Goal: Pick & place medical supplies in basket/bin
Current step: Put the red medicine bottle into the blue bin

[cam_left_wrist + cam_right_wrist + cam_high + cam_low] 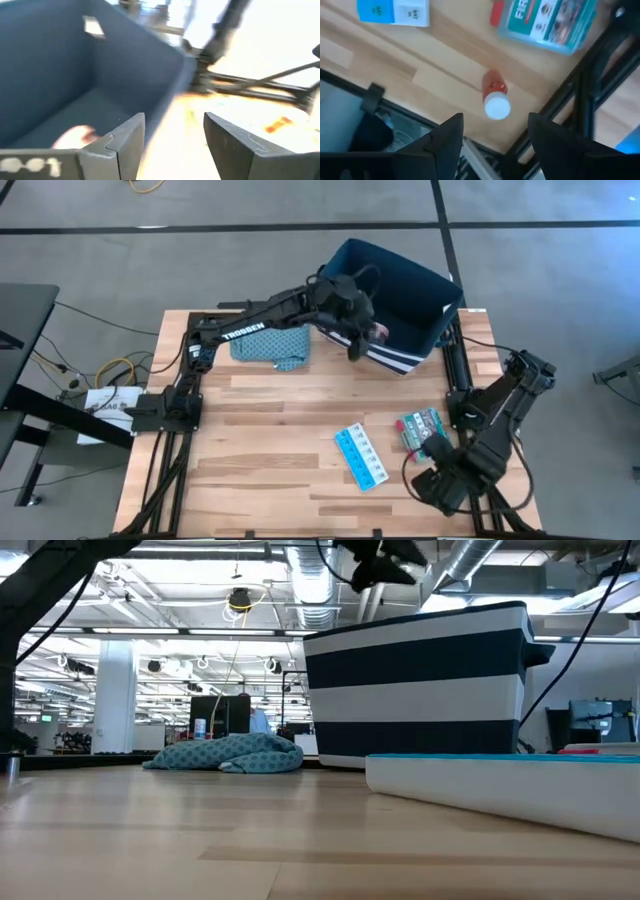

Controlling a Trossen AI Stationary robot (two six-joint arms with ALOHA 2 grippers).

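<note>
Hovering at the navy bin's (425, 290) near rim, my left gripper (357, 345) is spread and empty; a pink roll (379, 331) lies inside. My right gripper (492, 137), also spread and empty, hangs above the red-white bottle (494, 97). Bottle: long axis toward twelve o'clock, white cap nearest me. Pill organiser (361, 457) at eleven, green-red packet (421, 427) beyond.
</note>
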